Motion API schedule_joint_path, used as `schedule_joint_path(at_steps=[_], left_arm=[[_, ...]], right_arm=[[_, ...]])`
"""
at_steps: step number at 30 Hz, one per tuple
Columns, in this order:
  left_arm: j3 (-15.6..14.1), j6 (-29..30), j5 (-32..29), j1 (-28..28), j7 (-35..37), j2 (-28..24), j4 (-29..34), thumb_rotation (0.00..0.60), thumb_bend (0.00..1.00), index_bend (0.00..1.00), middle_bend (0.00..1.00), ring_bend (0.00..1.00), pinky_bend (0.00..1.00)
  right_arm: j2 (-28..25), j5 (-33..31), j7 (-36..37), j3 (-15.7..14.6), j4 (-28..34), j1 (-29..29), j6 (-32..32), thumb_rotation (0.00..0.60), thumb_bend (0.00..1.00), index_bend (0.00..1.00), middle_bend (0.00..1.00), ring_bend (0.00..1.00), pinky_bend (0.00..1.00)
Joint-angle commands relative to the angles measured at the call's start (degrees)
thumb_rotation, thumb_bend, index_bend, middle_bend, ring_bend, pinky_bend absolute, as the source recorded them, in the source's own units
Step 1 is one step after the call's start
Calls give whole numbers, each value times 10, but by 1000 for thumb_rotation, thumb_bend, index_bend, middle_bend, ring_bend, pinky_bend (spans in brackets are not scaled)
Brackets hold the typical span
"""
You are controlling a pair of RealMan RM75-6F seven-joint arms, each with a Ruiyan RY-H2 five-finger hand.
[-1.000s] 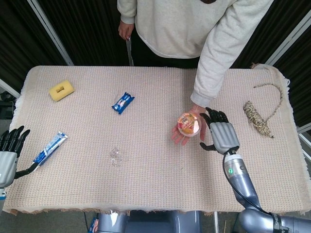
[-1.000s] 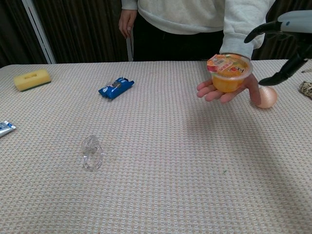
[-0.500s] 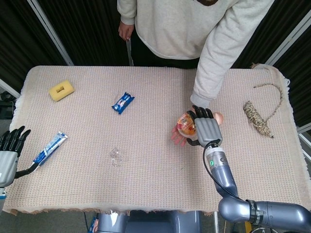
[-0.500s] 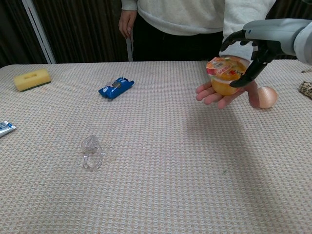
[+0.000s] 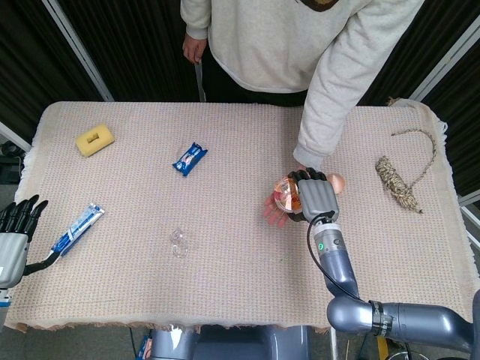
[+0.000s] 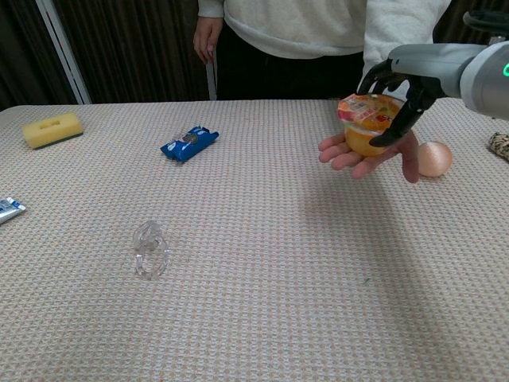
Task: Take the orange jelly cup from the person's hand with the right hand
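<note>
The orange jelly cup [image 6: 367, 121] rests on the person's upturned palm [image 6: 350, 155] above the right side of the table. My right hand [image 6: 409, 68] comes in from the right and wraps the cup, with the thumb low on its side and the fingers [image 6: 374, 78] curled over its far rim. From above, my right hand [image 5: 315, 196] covers the right half of the cup [image 5: 283, 193]. My left hand [image 5: 15, 229] hangs at the table's left edge, fingers apart and holding nothing.
A peach egg-shaped ball [image 6: 434, 158] lies just right of the person's hand. A clear plastic piece [image 6: 149, 249], a blue packet [image 6: 189, 142], a yellow sponge [image 6: 52, 129] and a toothpaste tube [image 5: 77, 228] lie to the left. Twine [image 5: 397, 180] sits far right.
My right hand has swung in from the right of the person's hand and closed its fingers around the jelly cup. The left hand has stayed put.
</note>
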State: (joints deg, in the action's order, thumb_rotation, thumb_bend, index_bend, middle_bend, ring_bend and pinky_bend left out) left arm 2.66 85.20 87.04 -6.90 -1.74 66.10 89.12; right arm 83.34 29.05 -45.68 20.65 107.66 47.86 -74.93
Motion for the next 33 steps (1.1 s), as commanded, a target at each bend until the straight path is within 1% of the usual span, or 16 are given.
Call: schedule_joint_path(at_steps=[1,3,5,8,12,16,19,21,23,25,28,31,33], left_arm=[[0,0,0,0,1,0,0,600,201,11,0,0,0],[0,-1,-1,0,2,0,0,600,200,12,0,0,0],[0,-1,-1,0,2,-1,1,600,200,12,0,0,0],[0,0,-1,0,1,0,0,600,199,12,0,0,0],[0,0,-1,0,1,0,0,600,200,12,0,0,0],[0,-1,-1,0,-2,0,1,600,201,12,0,0,0],[0,1,-1,0,-8,0,2,600,201,12,0,0,0],[0,2,-2,1,-10,1,3,600,200,12,0,0,0],[0,2,-2,1,-11,1,3,600,200,12,0,0,0],[0,3,-1,1,-13,1,3,600,201,12,0,0,0],[-1,3,0,1,-16,2,3,600,200,12,0,0,0],[-1,7,2,2,-19,3,2,600,200,12,0,0,0],[0,11,3,4,-19,4,1,600,199,12,0,0,0]], right_arm=[[21,49,28,-7,-19,-4,-26,600,263,588,534,483,542],[24,72,40,-15,-22,-9,-32,600,268,621,558,504,561],[21,89,43,-20,-21,-12,-36,600,271,635,560,507,564],[13,106,49,-19,-8,-16,-42,600,272,642,561,507,565],[-15,123,54,-19,33,-31,-58,600,270,642,561,508,564],[-56,145,61,-33,81,-60,-80,600,271,642,561,507,564],[-89,162,77,-54,110,-92,-92,600,271,642,561,507,564],[-112,174,94,-74,123,-116,-94,600,271,642,561,508,564],[-130,187,109,-95,128,-137,-92,600,270,641,560,508,564],[-142,208,125,-122,124,-160,-92,600,270,640,560,508,564],[-140,226,155,-157,103,-190,-84,600,270,639,561,505,564],[-119,221,176,-178,66,-209,-66,600,270,638,560,501,564],[-105,217,178,-183,45,-214,-58,600,271,636,555,495,564]])
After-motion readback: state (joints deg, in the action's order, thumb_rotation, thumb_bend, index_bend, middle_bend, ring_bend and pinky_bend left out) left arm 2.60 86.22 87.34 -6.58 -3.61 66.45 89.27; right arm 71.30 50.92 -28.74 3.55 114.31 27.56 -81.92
